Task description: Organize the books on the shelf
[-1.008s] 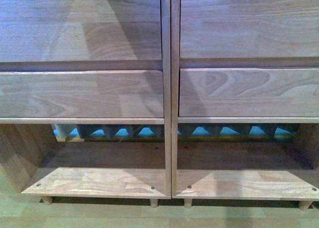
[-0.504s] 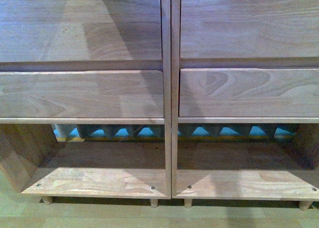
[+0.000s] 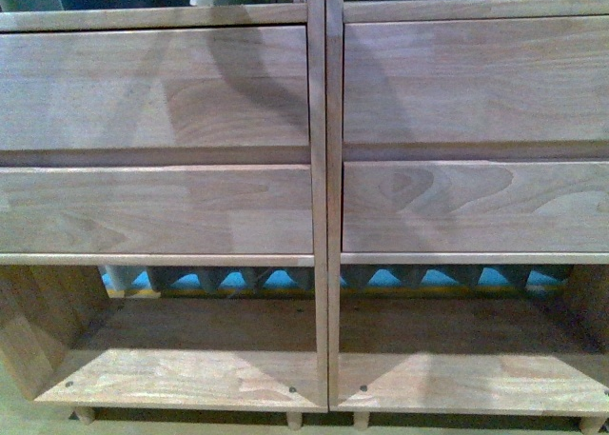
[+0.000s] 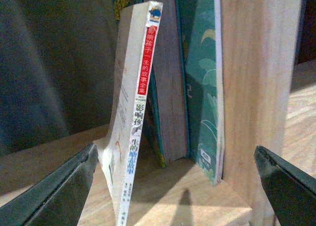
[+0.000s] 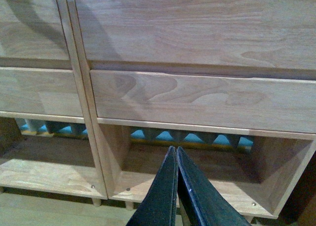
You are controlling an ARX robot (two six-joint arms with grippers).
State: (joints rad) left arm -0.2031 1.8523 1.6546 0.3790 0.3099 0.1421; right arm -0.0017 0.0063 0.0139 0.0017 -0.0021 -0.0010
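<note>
Your bottom compartments (image 3: 190, 359) stand open; drawer fronts (image 3: 157, 207) block above. White-spined book (image 4: 136, 122) leans across your left gripper's (image 4: 177, 186) gap; upright divider (image 4: 254, 87) beside.

Through the open back of the lowest compartments shows a strip of bright blue (image 3: 385, 278) broken by a row of grey triangular shapes. The floor (image 5: 44, 206) under the short legs is pale and light-toned. Soft light falls from above, laying curved, slanting shadows (image 3: 252, 73) across the wood fronts.

Left fingers spread, right fingers closed.
Left gripper (image 4: 177, 186) wide apart, holding nothing; right gripper (image 5: 176, 186) pressed together, pointing forward, empty.
</note>
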